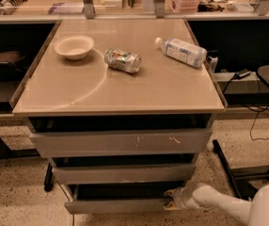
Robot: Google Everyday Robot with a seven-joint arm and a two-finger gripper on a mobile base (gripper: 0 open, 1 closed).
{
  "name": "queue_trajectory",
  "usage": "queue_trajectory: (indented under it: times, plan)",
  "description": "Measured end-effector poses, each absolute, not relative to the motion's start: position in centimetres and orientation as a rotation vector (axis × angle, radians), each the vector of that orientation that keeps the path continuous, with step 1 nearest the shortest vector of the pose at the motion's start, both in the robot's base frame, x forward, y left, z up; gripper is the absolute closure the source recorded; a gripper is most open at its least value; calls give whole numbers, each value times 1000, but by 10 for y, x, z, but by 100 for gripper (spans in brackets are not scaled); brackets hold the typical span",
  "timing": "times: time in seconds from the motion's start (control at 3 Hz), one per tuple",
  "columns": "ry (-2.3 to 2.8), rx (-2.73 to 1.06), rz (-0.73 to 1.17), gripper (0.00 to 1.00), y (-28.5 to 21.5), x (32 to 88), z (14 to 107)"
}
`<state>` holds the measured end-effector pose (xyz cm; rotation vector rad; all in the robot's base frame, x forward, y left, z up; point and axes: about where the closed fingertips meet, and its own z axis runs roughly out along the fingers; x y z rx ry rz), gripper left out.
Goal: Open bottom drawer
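Observation:
The bottom drawer [118, 205] is the slimmest grey front, lowest of three under the beige table top. It stands pulled out a little, with a dark gap above it. My gripper [172, 199] is at the drawer's right end, touching its upper right corner, on the end of my white arm [219, 204] that comes in from the lower right. Above it are the mid-height front [122, 173] and the tallest front with white scratch marks [125, 142].
On the table top [162, 93] lie a white bowl [74, 46], a crushed can [122, 60] and a plastic bottle on its side [181, 51]. Cables and a black chair base [233, 173] are on the speckled floor at the right.

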<state>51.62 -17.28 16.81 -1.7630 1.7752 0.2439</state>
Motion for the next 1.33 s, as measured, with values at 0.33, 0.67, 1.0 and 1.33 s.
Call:
queue_trajectory:
  times: [0.33, 0.67, 1.0, 1.33]
  plan:
    - [1775, -1763, 244, 80, -173, 516, 168]
    - [1775, -1763, 244, 58, -173, 516, 168]
    - [1741, -1799, 281, 35, -183, 493, 166]
    - [1719, -1815, 325, 39, -201, 440, 157]
